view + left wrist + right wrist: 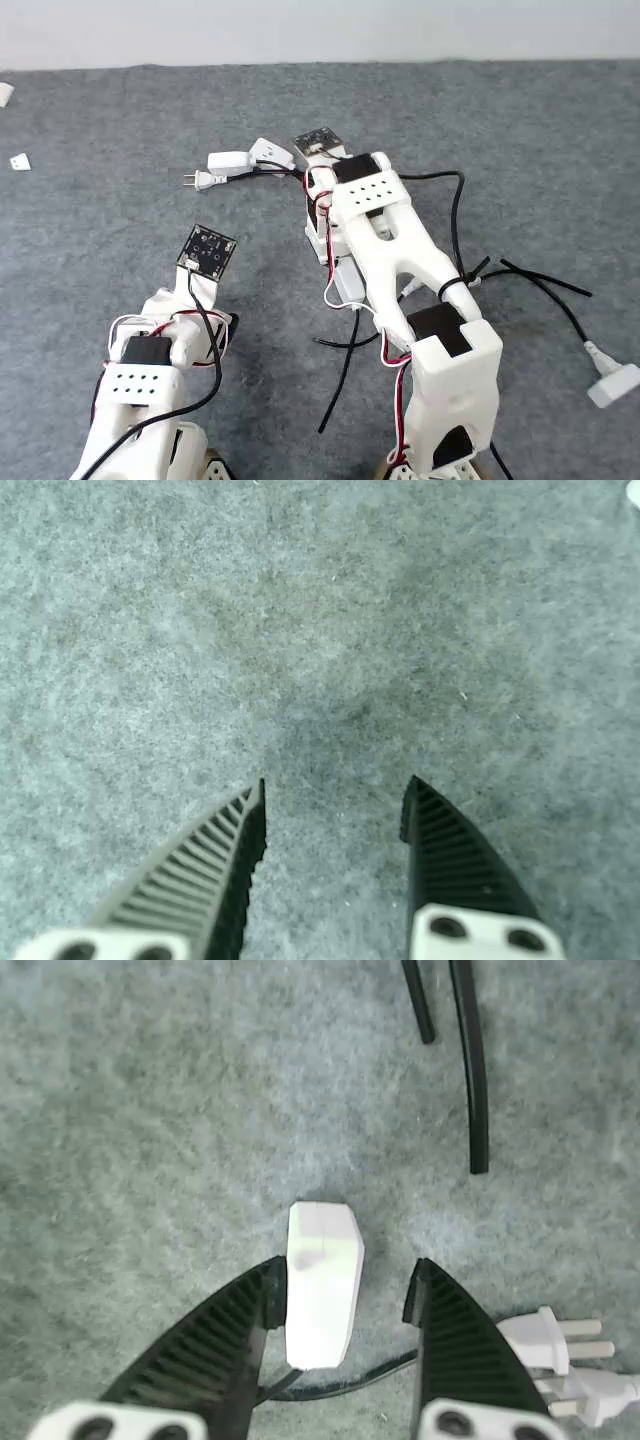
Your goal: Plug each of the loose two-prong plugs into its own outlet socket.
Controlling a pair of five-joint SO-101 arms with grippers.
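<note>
We are seeing the right gripper point(347, 1263) hanging with its jaws spread around a white socket point(322, 1295) on the grey carpet point(150, 1110), with a two-prong plug point(545, 1340) lying just beside. The left gripper point(335, 785) is hovering, jaws spread, over the carpet.

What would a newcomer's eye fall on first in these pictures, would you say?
The right gripper, open, straddles a white block on the grey carpet, with a two-prong plug lying just beside it. The left gripper hangs open above bare carpet.
</note>
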